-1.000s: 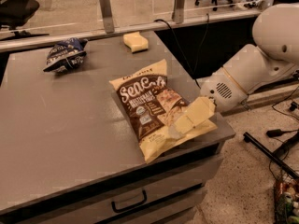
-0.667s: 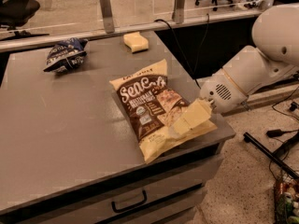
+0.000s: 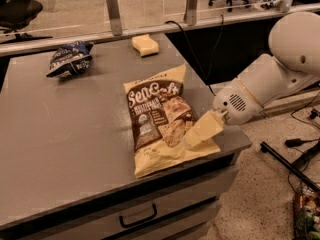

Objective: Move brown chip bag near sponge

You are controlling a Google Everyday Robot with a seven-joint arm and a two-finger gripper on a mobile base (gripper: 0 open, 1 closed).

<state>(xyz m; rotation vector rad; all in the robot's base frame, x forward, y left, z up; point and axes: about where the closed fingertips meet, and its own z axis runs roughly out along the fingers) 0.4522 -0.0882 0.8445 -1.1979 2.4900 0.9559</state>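
Claw (image 3: pixel 200 133) sits low on the right edge of the brown chip bag (image 3: pixel 155 119), barely shifted from a second ago; can't tell if it's open or closed. Bag has turned a little but still lies flat at the table's (image 3: pixel 60 134) front edge, well apart from the sponge (image 3: pixel 145 44) at the back, so the move hasn't started.

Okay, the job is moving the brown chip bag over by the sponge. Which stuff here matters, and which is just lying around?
Part of the job:
brown chip bag, lying flat in the middle
sponge, at the far edge
gripper, over the bag's near right corner

Just lying about:
dark blue bag, far left
office chair, on the floor beyond
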